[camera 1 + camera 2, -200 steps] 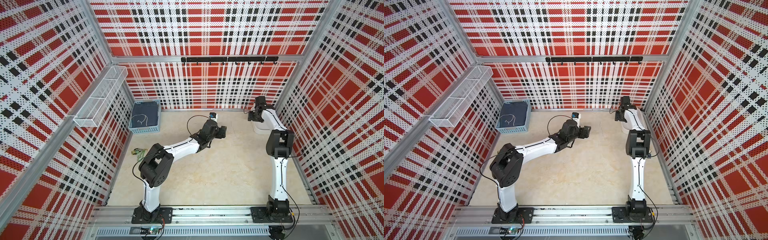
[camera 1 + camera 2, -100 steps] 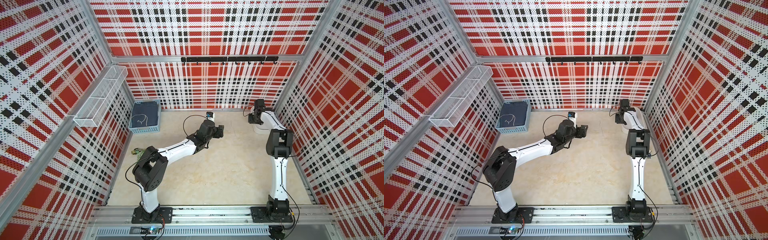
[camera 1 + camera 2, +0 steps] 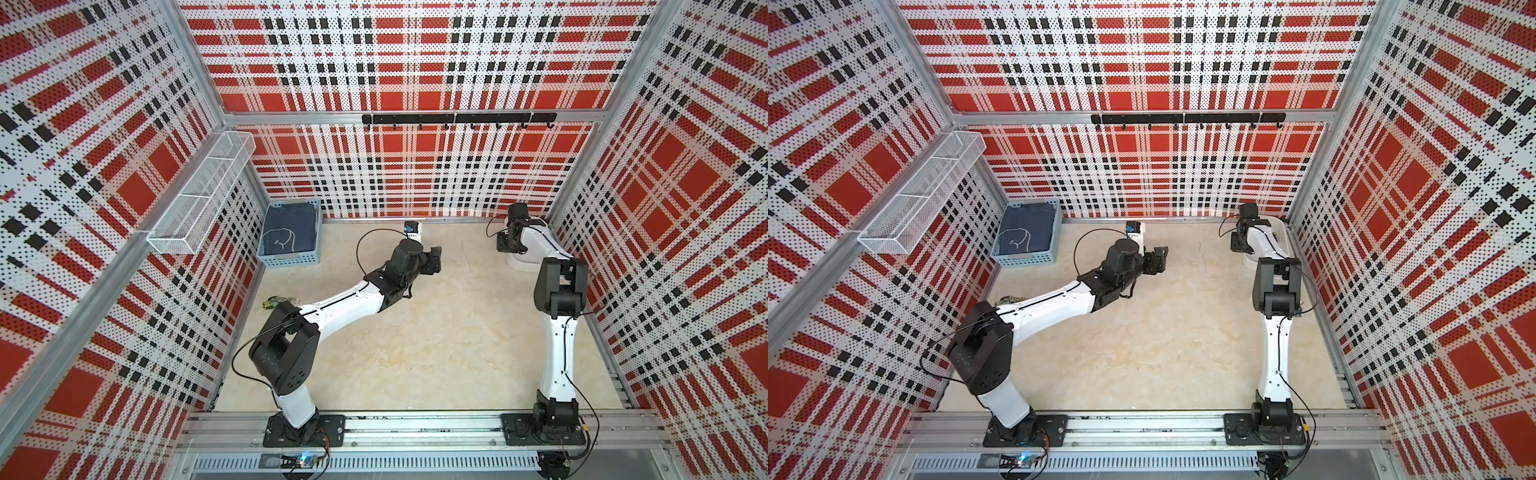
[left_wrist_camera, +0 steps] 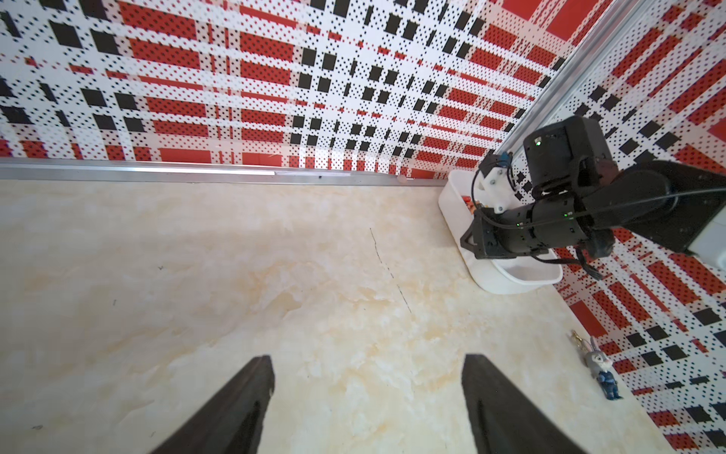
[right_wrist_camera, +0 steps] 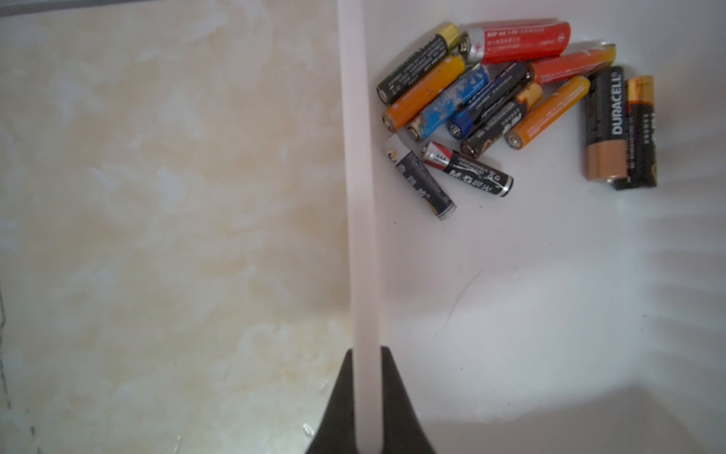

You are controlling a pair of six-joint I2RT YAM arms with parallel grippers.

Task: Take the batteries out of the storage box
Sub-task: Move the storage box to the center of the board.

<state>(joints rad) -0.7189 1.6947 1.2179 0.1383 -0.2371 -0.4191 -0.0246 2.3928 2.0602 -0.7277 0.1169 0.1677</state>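
The storage box (image 5: pixel 359 196) is a glossy white tray in the back right corner, partly hidden under my right arm in both top views (image 3: pixel 519 262) (image 3: pixel 1250 261). The batteries (image 5: pixel 495 94) lie in a loose heap at one end of it: black-and-gold, orange, red and blue cells. My right gripper (image 5: pixel 367 351) is shut on the box's long rim, one finger inside and one outside, well away from the heap. My left gripper (image 4: pixel 367 359) stands open with nothing in it above bare floor mid-table (image 3: pixel 434 259), facing the box (image 4: pixel 506 281).
A light-blue basket (image 3: pixel 291 241) with a dark cloth sits at the back left. A white wire-mesh shelf (image 3: pixel 199 199) hangs on the left wall. A small figurine keychain (image 4: pixel 603 369) lies by the right wall, and small clutter (image 3: pixel 276 301) lies by the left wall.
My right gripper has closed onto the storage box's rim. The left arm's elbow has swung lower and to the left, while its open gripper has barely shifted.
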